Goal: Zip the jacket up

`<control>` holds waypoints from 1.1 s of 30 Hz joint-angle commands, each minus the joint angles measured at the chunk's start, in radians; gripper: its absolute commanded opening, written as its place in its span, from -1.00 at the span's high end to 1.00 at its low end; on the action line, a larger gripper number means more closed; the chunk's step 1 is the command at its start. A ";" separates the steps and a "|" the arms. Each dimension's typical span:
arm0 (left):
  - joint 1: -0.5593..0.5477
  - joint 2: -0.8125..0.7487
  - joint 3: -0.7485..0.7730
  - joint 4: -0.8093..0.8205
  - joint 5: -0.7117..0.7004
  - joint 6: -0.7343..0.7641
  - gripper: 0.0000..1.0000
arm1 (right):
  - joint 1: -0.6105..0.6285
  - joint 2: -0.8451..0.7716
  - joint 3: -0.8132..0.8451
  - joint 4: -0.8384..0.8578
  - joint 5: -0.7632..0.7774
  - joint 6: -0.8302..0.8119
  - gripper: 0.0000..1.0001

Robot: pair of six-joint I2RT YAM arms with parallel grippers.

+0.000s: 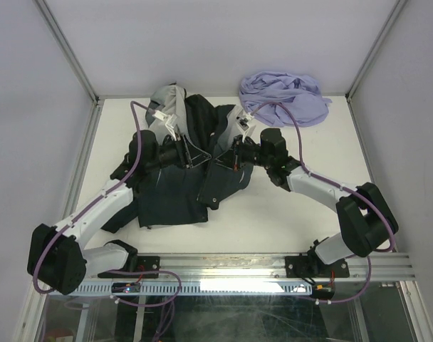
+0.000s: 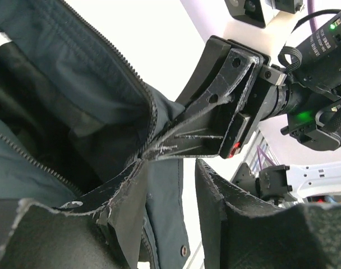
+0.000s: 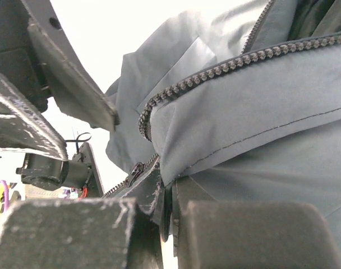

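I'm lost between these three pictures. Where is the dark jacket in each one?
Top view: the jacket lies spread in the middle of the picture.
Left wrist view: it fills the left half, its zipper teeth running diagonally.
Right wrist view: it fills the centre and right.
Shared landmark: the right arm's fingers, pinched shut on the jacket's zipper edge.

White arm links, black joints, purple cables, scuffed black jaws
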 commanded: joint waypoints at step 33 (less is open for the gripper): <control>-0.013 -0.111 -0.156 -0.458 -0.121 0.070 0.66 | -0.067 -0.001 0.139 0.099 0.094 -0.138 1.00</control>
